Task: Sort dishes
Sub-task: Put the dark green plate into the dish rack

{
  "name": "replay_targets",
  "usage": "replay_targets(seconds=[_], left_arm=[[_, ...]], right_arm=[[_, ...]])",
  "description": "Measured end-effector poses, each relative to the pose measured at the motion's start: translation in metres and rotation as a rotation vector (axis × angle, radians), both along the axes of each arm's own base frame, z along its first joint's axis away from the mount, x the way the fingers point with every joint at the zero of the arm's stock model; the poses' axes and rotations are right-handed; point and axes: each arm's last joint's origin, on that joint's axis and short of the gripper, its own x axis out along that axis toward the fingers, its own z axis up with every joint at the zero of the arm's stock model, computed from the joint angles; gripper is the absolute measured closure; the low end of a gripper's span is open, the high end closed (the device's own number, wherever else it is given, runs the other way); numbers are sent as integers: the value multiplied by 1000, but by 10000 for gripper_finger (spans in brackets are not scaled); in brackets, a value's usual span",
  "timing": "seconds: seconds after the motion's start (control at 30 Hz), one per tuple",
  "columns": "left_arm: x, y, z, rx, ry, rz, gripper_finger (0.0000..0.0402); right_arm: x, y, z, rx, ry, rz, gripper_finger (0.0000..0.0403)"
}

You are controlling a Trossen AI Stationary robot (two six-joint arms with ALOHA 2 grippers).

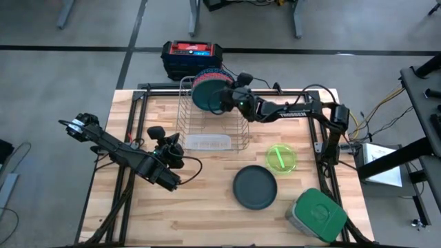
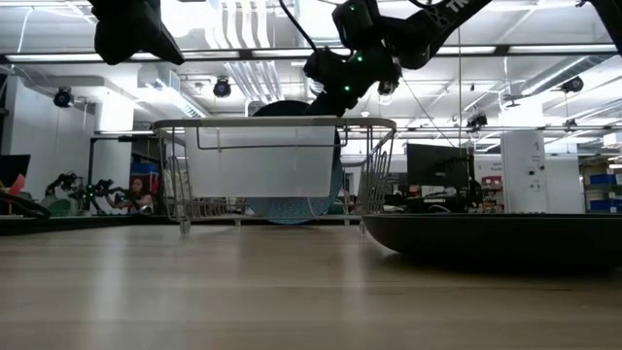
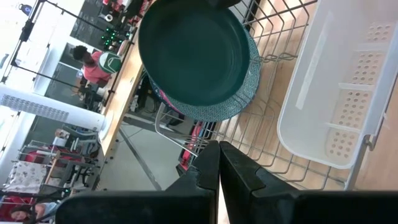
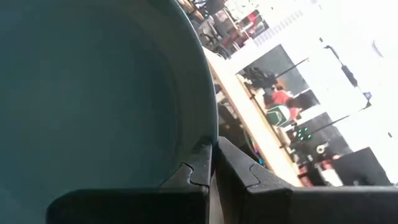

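Overhead, right tool [image 1: 231, 96] clenched on the dark green plate [image 1: 207, 95] in the wire rack [image 1: 242, 136].

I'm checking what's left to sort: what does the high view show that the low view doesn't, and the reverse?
Only the high view shows the neon-green bowl, the grey container with its green lid, and the red-patterned plate at the rack's back. Only the low view shows the room behind, with a seated person. Both show the rack, its white tray, the right gripper shut on a teal plate, and the dark green plate lying flat.
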Motion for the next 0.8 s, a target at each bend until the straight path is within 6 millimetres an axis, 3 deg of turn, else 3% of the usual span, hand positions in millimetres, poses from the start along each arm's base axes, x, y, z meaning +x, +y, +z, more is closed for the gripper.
replay_targets(seconds=[0.43, 0.8], left_arm=[[1, 1, 4, 78, -91, 1, 401], [13, -6, 45, -8, -226, 8, 401]], right_arm=[[5, 11, 9, -97, 18, 35, 401], [6, 12, 9, -105, 29, 51, 401]])
